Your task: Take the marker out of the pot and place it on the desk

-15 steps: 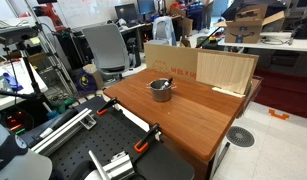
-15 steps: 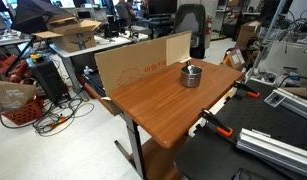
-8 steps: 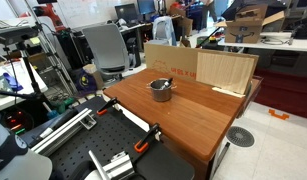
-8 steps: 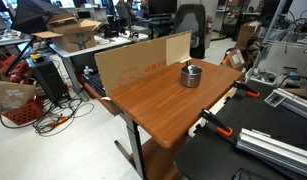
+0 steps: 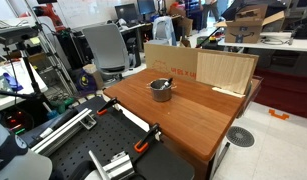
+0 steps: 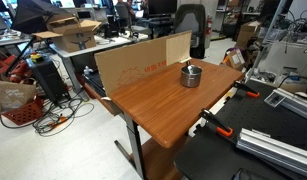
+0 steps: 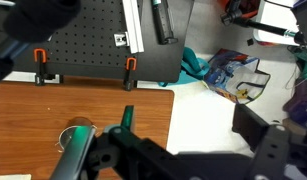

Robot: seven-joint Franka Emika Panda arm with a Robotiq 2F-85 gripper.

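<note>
The small silver pot (image 5: 160, 90) stands on the reddish-brown wooden desk (image 5: 193, 115), near the cardboard at its back; both also show in an exterior view, the pot (image 6: 191, 76) and the desk (image 6: 163, 105). A dark slim marker (image 5: 165, 85) lies in the pot, leaning on the rim. In the wrist view the pot (image 7: 71, 133) shows at the lower left on the desk (image 7: 53, 105), partly hidden by the gripper body. My gripper (image 7: 193, 125) is open and empty, high above the floor beside the desk's edge. Part of the arm is in exterior view 1, at the lower left.
Cardboard sheets (image 5: 193, 65) stand along the desk's back edge. A black perforated bench with orange-handled clamps (image 7: 130, 70) adjoins the desk. Bags and cables (image 7: 233, 75) lie on the floor. Office chairs (image 5: 108, 45) and cluttered tables surround the area.
</note>
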